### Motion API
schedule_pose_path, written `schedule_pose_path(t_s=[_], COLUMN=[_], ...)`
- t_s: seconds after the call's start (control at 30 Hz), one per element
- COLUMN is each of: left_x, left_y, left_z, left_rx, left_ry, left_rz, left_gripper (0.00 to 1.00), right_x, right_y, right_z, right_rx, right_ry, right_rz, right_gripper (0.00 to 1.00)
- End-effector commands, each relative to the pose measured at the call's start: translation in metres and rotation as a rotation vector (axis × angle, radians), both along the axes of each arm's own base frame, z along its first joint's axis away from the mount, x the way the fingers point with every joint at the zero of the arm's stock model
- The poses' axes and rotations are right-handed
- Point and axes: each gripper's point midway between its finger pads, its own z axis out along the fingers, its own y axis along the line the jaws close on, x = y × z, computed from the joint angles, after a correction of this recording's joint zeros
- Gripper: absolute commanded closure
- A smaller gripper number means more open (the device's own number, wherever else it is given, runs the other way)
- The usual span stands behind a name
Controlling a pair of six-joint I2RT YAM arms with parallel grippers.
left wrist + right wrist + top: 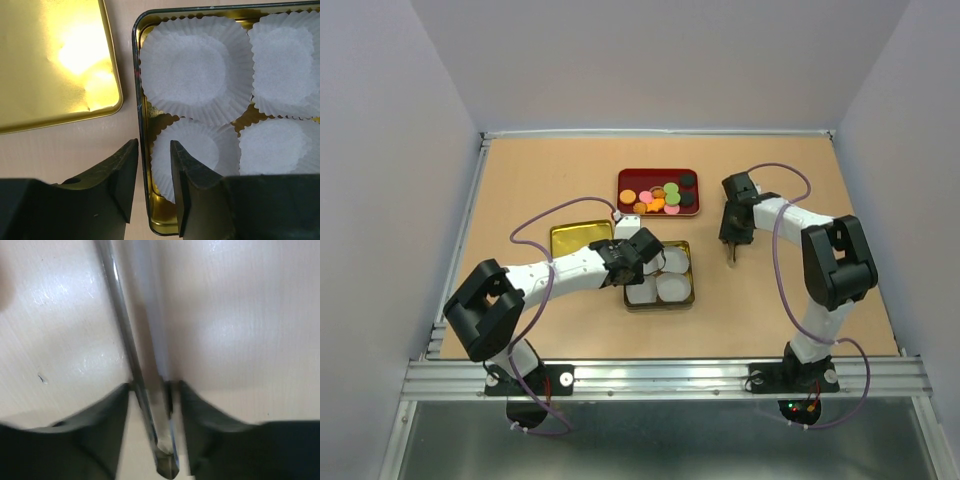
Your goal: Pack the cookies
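Observation:
The cookies [660,196] are small round discs in orange, pink, green, yellow and dark brown, lying in a red tray [623,178] at the back. A gold tin [659,303] holds several white paper cups [192,67]. My left gripper [645,250] sits over the tin's left wall [137,100]. In the left wrist view the gripper [154,150] is narrowly open, one finger outside the wall and one inside over a cup. My right gripper [731,248] is right of the tray, low over the table. In its wrist view it [152,390] is closing on metal tongs [117,300].
The tin's gold lid [575,238] lies on the table just left of the tin; it also shows in the left wrist view [50,60]. Grey walls enclose the wooden table on three sides. A purple cable loops above each arm.

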Motion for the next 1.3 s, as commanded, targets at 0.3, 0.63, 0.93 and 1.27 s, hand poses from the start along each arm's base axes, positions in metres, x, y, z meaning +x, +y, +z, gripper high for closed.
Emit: schedule_pose_path(t_s=[0.3, 0.63, 0.93, 1.27], left_x=[0.007, 0.042, 0.109, 0.115], left_y=[0.008, -0.008, -0.038, -0.114], left_z=[0.046, 0.161, 0.264, 0.264], left_rx=[-0.010, -0.148, -0.473, -0.661], left_ry=[-0.088, -0.296, -0.453, -0.364], left_rz=[0.028, 0.012, -0.132, -0.266], left_gripper=[0.53, 0.31, 0.18, 0.18], right_x=[-0.007, -0.018, -0.080, -0.088], right_y=[-0.005, 0.052, 0.109, 0.132], right_z=[0.009, 0.151, 0.249, 0.260], right_rx=[-0.031, 0.284, 0.657, 0.697], right_ry=[-0.009, -0.208, -0.314, -0.306], right_rz=[0.034, 0.297, 0.610, 0.666], right_gripper=[0.93, 0.98, 0.97, 0.97])
